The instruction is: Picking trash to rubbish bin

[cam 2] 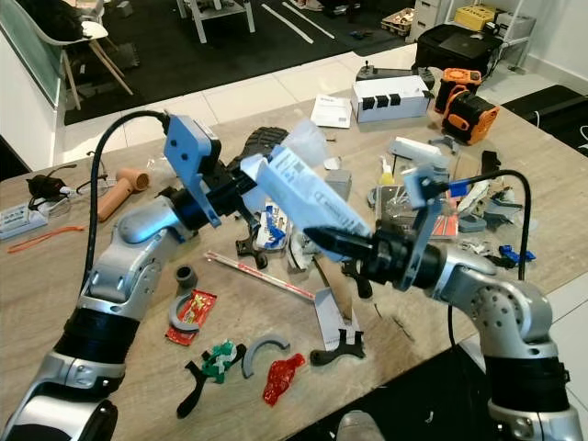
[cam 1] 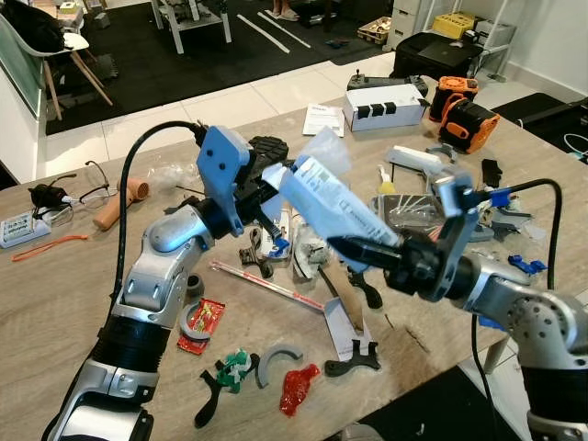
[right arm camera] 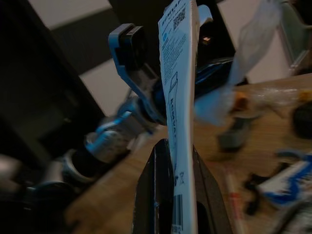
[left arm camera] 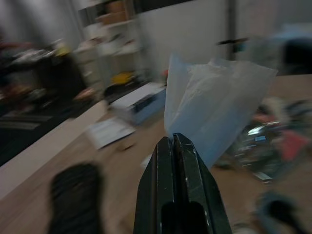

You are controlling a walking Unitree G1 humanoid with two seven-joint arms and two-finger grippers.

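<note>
A pale blue and white printed plastic package point(cam 1: 326, 197) hangs in the air above the cluttered wooden table point(cam 1: 64, 294). My left gripper point(cam 1: 272, 184) is shut on a separate piece of clear film point(left arm camera: 214, 102) that sticks out past the fingers. My right gripper point(cam 1: 342, 246) is shut on the package's lower, near end, and the printed face point(right arm camera: 178, 73) stands between its fingers point(right arm camera: 155, 185). The package slants down from left to right between the two arms.
Under the arms lie a red wrapper point(cam 1: 202, 323), a red scrap point(cam 1: 296, 390), a green bit point(cam 1: 234, 363), black and grey plastic parts and a thin rod point(cam 1: 266, 283). Farther back are a white box point(cam 1: 386, 103), orange tools point(cam 1: 459, 110), glasses point(cam 1: 83, 193) and a black sole point(cam 1: 268, 147).
</note>
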